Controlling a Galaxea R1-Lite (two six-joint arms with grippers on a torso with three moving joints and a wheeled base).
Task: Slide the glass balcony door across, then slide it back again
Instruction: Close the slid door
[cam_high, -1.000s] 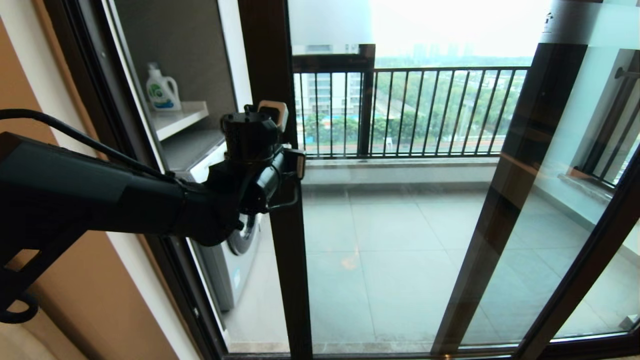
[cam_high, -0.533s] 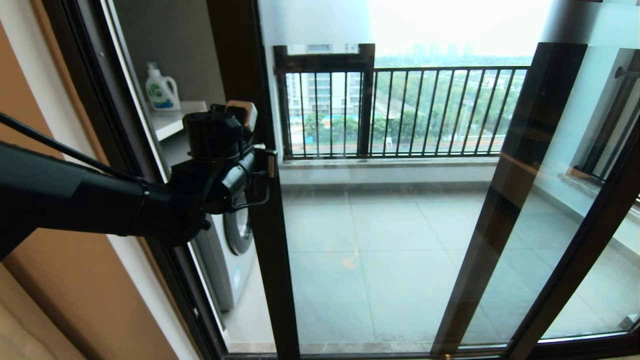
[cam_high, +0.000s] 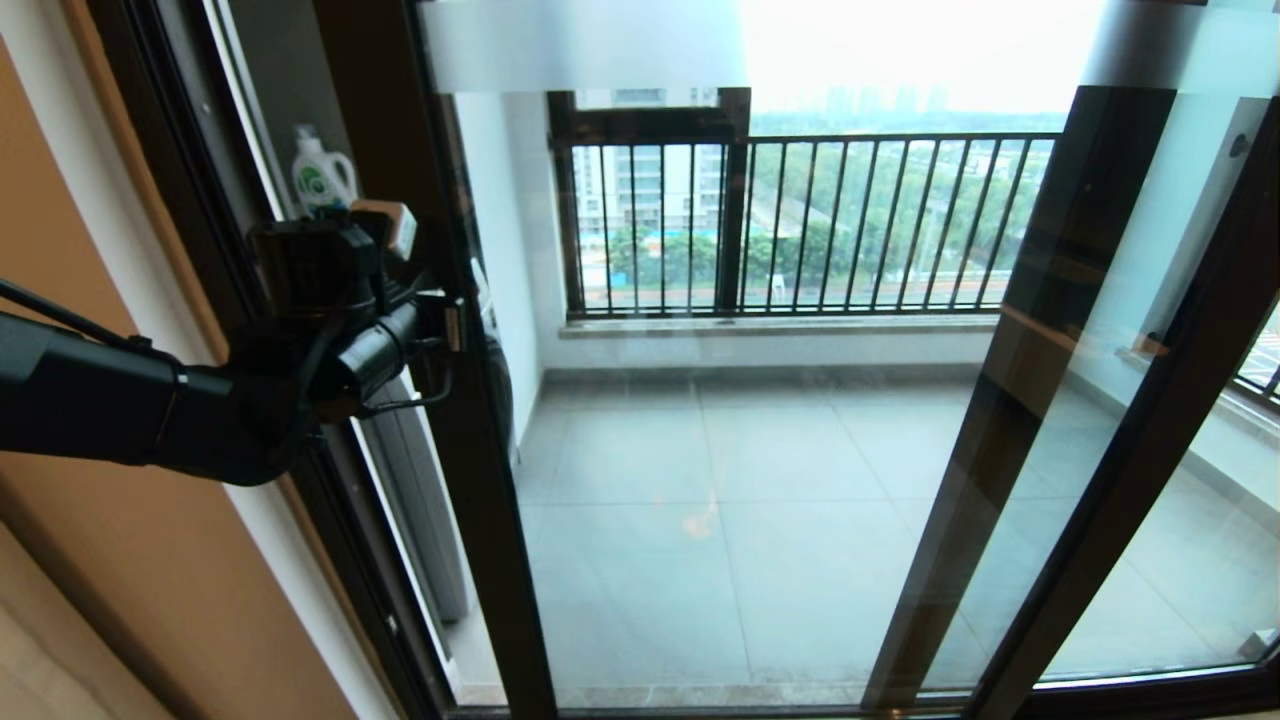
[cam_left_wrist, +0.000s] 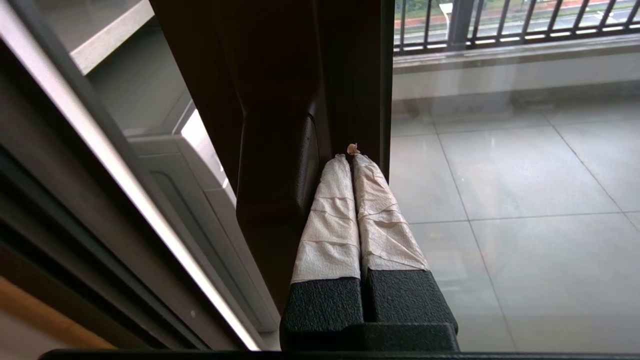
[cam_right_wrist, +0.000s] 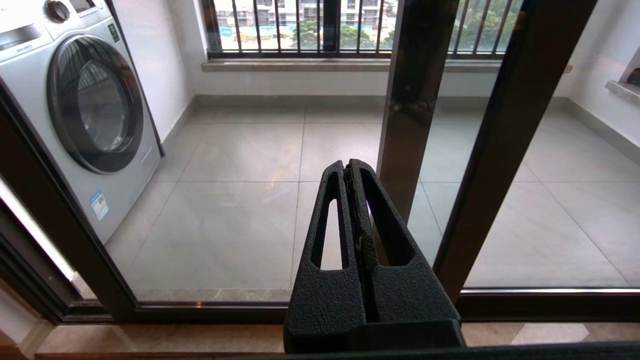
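Observation:
The glass balcony door (cam_high: 440, 420) is a tall clear pane in a dark frame with a frosted strip (cam_high: 580, 45) along its top. Its left upright stands close to the outer door frame (cam_high: 210, 230), with a narrow gap left between them. My left gripper (cam_high: 452, 325) is shut, with nothing between its tape-wrapped fingers (cam_left_wrist: 330, 215). Its tips (cam_left_wrist: 350, 156) press against the door's left upright (cam_left_wrist: 280, 60), right beside the dark bar handle (cam_left_wrist: 280, 175). My right gripper (cam_right_wrist: 348, 167) is shut and empty, low in front of the glass; it does not show in the head view.
An unmoving dark upright (cam_high: 1030, 350) stands behind the door's glass at right. On the balcony are a washing machine (cam_right_wrist: 90, 110), a detergent bottle (cam_high: 322, 178) on a shelf, and a black railing (cam_high: 800, 220). A tan wall (cam_high: 120, 600) lies at left.
The door has slid to the left, narrowing the gap at the outer frame. My left arm moved left with it, pressed to the upright. The washing machine is now mostly covered.

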